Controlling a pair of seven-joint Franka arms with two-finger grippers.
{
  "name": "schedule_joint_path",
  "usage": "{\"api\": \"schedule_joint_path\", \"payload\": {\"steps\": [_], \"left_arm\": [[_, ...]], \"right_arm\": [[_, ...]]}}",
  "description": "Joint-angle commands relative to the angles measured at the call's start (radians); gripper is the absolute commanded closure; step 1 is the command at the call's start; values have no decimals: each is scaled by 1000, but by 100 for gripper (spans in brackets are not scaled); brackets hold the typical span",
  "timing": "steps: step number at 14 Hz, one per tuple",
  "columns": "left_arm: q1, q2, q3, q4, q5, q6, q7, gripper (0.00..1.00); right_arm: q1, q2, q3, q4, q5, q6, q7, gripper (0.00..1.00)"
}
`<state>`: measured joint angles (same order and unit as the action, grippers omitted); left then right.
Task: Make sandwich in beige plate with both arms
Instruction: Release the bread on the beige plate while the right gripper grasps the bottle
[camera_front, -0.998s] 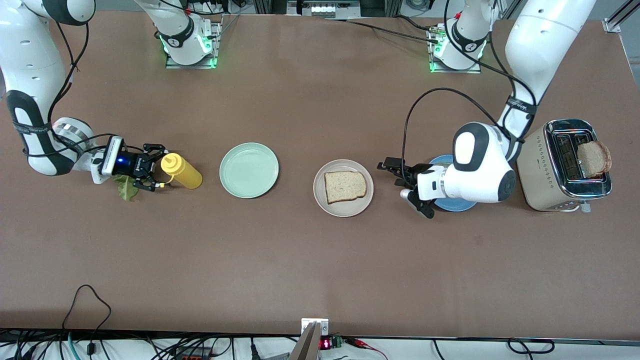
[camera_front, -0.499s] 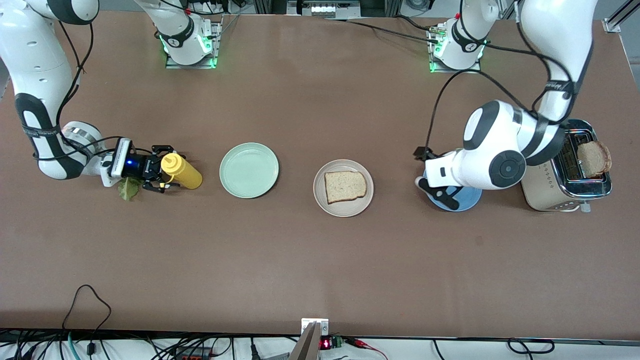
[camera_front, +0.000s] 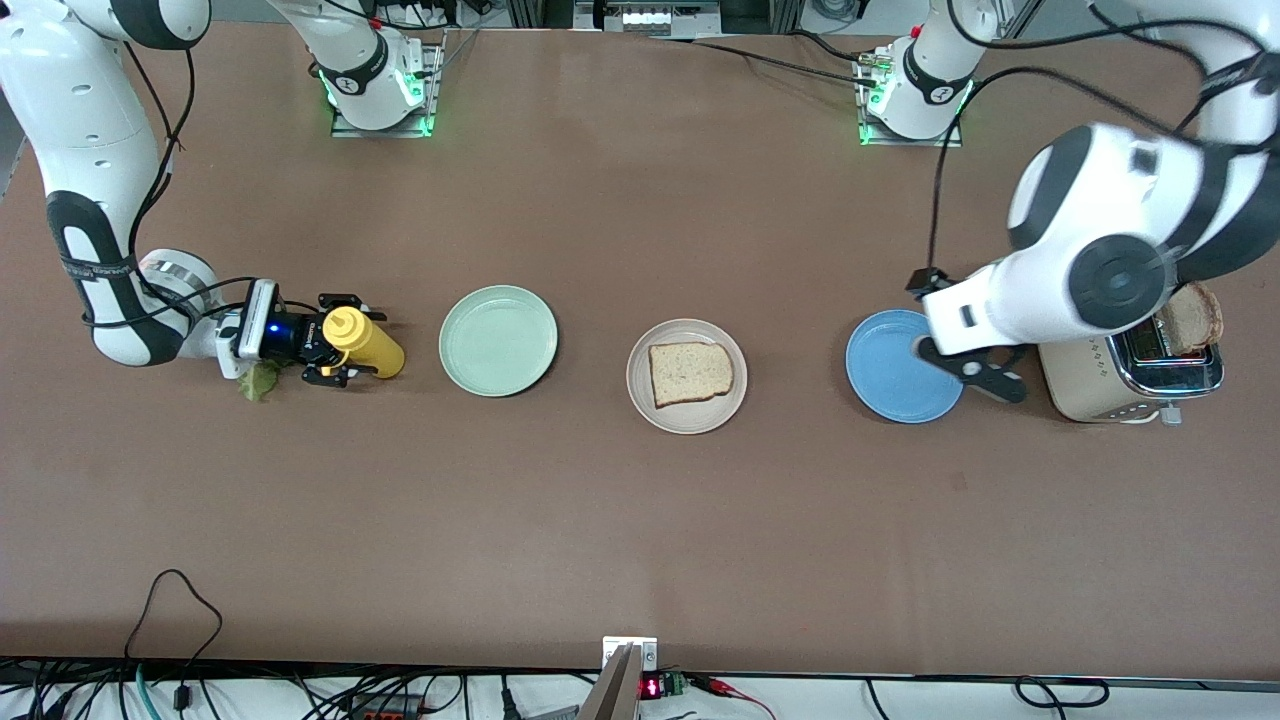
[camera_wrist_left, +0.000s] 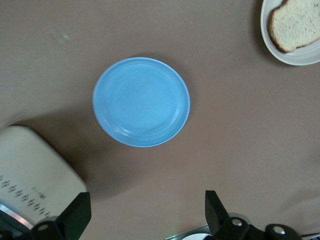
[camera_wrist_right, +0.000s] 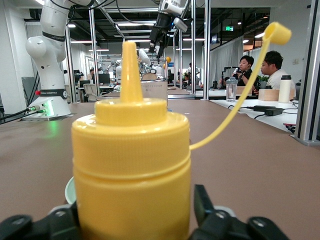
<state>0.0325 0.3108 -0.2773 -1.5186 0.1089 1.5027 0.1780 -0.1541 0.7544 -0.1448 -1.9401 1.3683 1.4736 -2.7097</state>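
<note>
No words can be read on anything. One bread slice lies on the beige plate, mid-table. The left gripper hangs open above the blue plate, beside the toaster. The right gripper sits low, fingers around the yellow bottle, not squeezed tight, lettuce just beside.

The work surface is a brown table with a matte finish. Along its edge nearest the front camera, black cables lie on a white strip. The right wrist view shows an open laboratory hall: ceiling strip lights, metal frame posts, and further brown tables. Two seated people are at a desk with a bottle beside them.
</note>
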Motion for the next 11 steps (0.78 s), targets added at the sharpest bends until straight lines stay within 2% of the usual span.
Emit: {"api": "schedule_joint_path", "payload": {"steps": [1,2,4,6,9,11], "left_arm": [[9,-102,50,-12,2,-16,-9,0],[0,-145,88,-20,-3,-16,-9,0],[-20,-243,165,-66,-92,-10,-15,0],[-61,-336,239,-109,-101,-10,-40,0],[-66,-412,257,-242,-142,117,-190,0],[-92,-441,262,-261,-143,154,-204,0]], "right_arm": [[5,13,-6,26,14,-10,-32,62],[7,10,-6,29,12,-7,-29,63],[27,-1,-10,49,6,7,-10,67],[57,-50,-13,50,3,59,52,67],[128,-162,-24,49,-41,199,186,67],[177,-239,-24,50,-125,334,304,67]]}}
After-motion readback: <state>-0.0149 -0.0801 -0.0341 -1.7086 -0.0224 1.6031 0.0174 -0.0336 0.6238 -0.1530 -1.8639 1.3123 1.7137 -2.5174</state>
